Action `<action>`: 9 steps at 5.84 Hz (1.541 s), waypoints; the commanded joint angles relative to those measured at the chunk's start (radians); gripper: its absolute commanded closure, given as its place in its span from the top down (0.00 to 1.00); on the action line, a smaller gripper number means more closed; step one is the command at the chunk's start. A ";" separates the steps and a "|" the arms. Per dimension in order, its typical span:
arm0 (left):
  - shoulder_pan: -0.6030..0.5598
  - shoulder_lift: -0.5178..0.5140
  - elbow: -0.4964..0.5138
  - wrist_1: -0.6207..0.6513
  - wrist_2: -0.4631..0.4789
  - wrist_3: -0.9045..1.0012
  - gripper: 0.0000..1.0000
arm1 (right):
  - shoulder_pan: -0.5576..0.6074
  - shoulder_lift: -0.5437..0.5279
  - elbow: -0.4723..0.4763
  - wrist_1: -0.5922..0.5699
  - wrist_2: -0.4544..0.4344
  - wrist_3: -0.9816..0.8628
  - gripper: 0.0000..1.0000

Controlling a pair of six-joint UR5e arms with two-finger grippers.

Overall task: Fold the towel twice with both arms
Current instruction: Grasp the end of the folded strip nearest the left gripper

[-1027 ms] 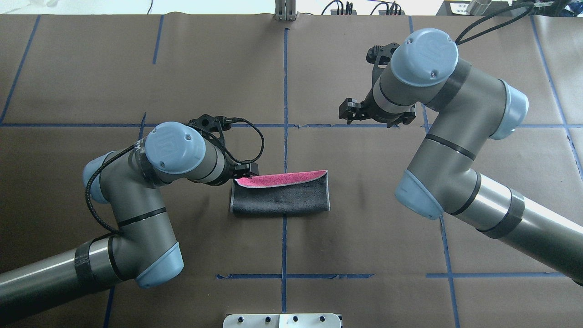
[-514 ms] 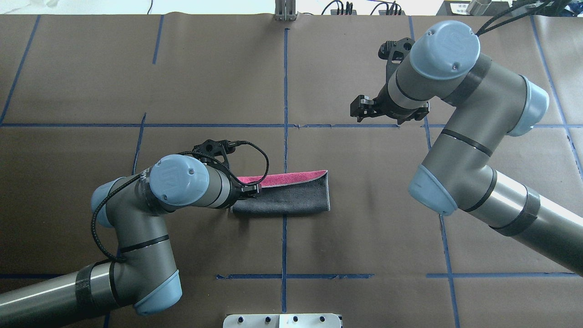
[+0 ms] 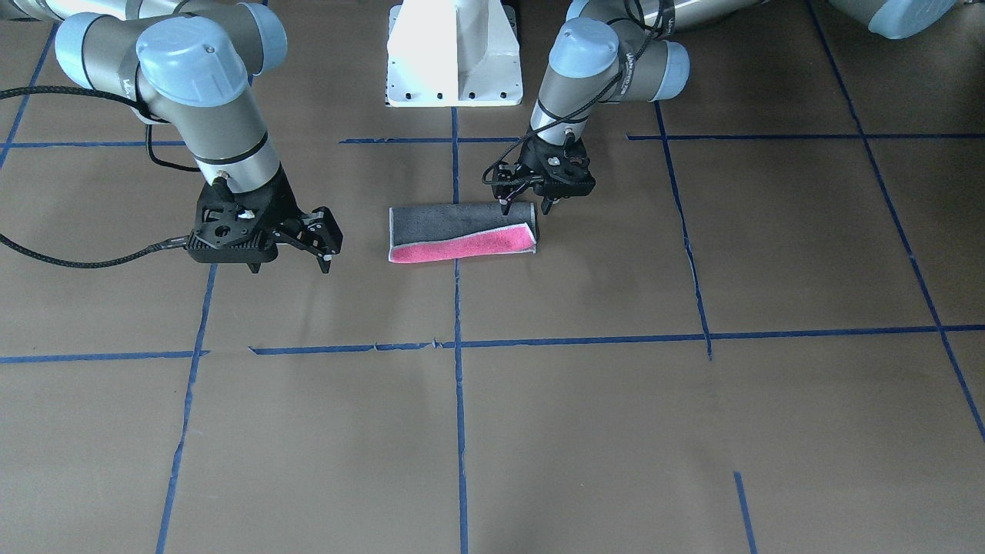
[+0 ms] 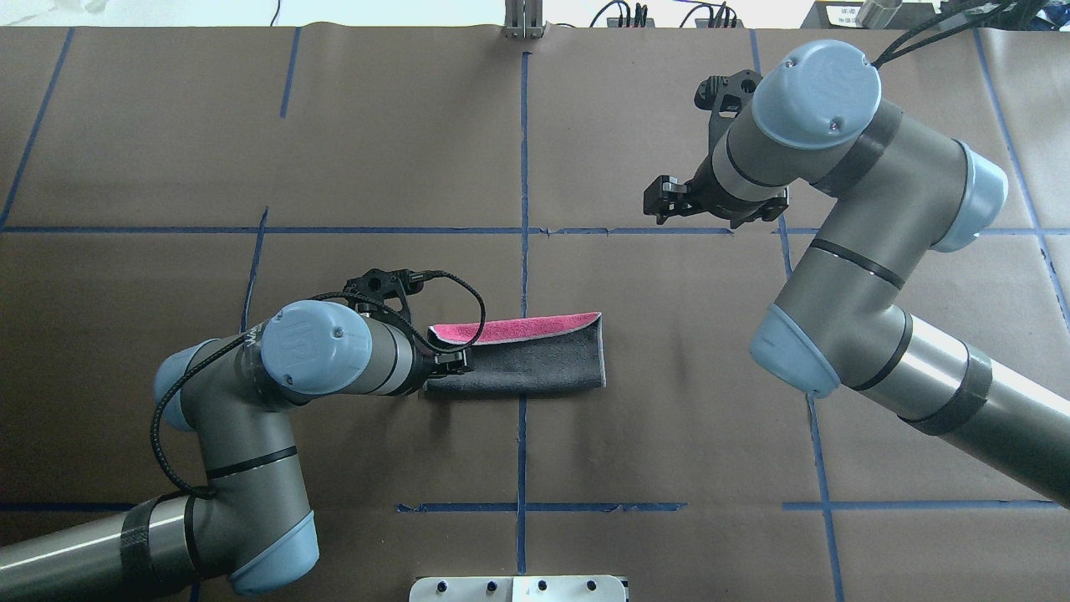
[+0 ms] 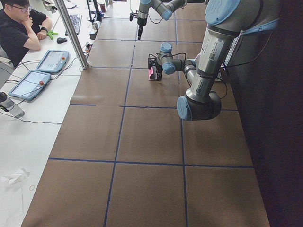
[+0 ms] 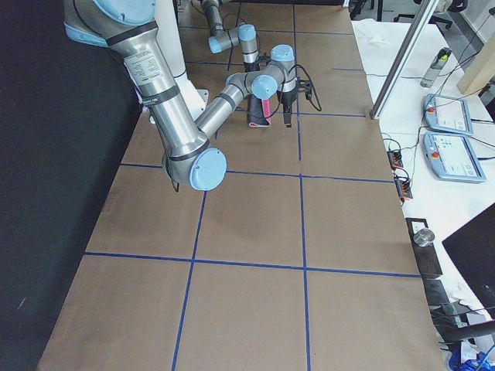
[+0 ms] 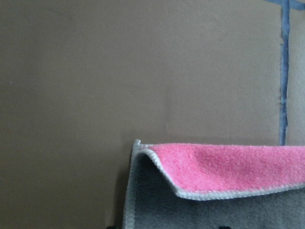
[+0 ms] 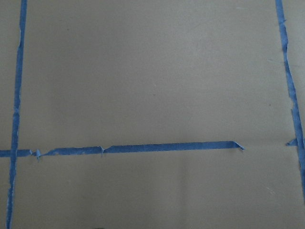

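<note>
The towel (image 4: 535, 361) lies folded once on the table, grey face up, with a pink strip along its far edge. It also shows in the front view (image 3: 454, 223) and the left wrist view (image 7: 228, 167). My left gripper (image 3: 527, 206) points down over the towel's left end, near its robot-side edge. Its jaws are open, one finger over the cloth and one past the end. It holds nothing. My right gripper (image 3: 290, 263) hangs open and empty above bare table, far to the right of the towel and beyond it.
The table is covered in brown paper (image 4: 669, 435) with blue tape lines (image 4: 522, 167). The white pedestal base (image 3: 452, 54) stands at the robot's edge. An operator (image 5: 19, 28) sits beyond the far side with tablets (image 5: 52, 60).
My left gripper has moved from the towel's far left pink corner back toward the robot along the left end. My right arm has shifted slightly to the right, then held still.
</note>
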 commanded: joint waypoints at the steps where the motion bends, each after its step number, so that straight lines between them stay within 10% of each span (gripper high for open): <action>1: 0.010 0.004 0.010 0.000 0.001 -0.003 0.68 | -0.001 -0.003 0.000 0.000 -0.004 0.001 1.00; 3: 0.012 -0.002 0.015 0.000 0.001 -0.004 0.47 | -0.001 -0.013 0.000 0.000 -0.005 0.001 1.00; 5: 0.012 -0.007 0.002 0.003 -0.003 -0.004 0.05 | -0.001 -0.014 -0.003 0.000 -0.005 0.000 1.00; 9: 0.011 -0.091 -0.021 0.154 -0.002 -0.003 0.00 | -0.001 -0.013 -0.003 0.000 -0.004 0.000 1.00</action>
